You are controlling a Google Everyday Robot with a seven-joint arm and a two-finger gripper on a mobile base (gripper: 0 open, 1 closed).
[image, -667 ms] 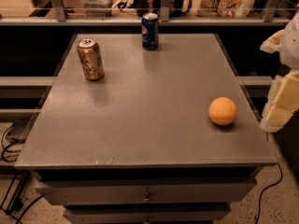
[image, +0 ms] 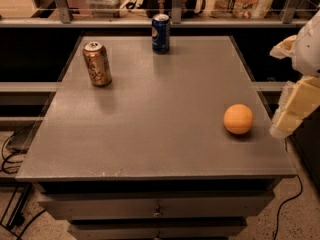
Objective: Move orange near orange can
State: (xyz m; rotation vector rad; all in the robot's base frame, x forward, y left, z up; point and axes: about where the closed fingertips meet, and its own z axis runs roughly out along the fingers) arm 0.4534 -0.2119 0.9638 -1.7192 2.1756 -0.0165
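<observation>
Gripper [image: 290, 114] hangs just off the bench's [image: 150, 139] right edge, openness cannot be told, orange [image: 238, 119] resting just beside it, bare top stretching toward orange can [image: 97, 64] near back-left corner, blue Pepsi can [image: 160, 33] at back edge.

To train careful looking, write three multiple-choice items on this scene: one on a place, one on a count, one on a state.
1. Where on the table is the orange?
A near right
B far left
C centre

2. How many cans stand there?
A one
B two
C three

3. The gripper is:
A holding the orange
B right of the orange, apart from it
C above a can

Key:
1 A: it lies by the near right edge.
2 B: orange can and Pepsi can.
3 B: it hangs at the table's right edge, with a gap to the orange.
</observation>
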